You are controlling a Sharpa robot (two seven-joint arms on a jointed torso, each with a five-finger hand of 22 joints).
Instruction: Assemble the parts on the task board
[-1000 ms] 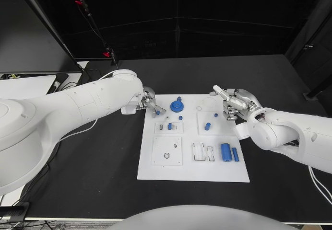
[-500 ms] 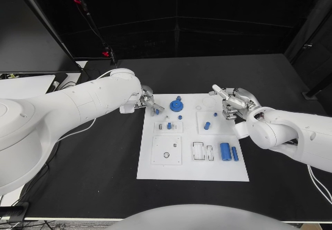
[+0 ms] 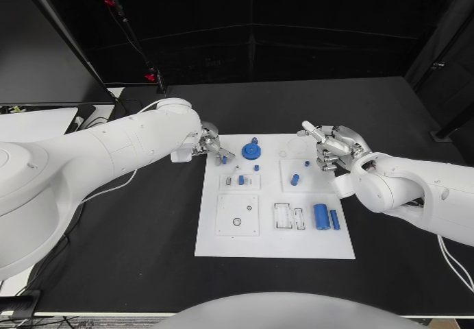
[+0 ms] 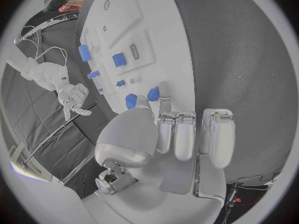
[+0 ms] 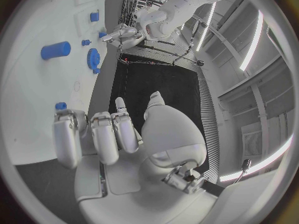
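L hand (image 3: 211, 147): fingers at small blue part (image 3: 224, 160) at task board (image 3: 275, 243) edge | R hand (image 3: 333, 147): fingers curled, holding nothing

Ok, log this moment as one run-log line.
left hand: fingers at small blue part at task board far corner | right hand: empty, fingers curled | blue gear: on board
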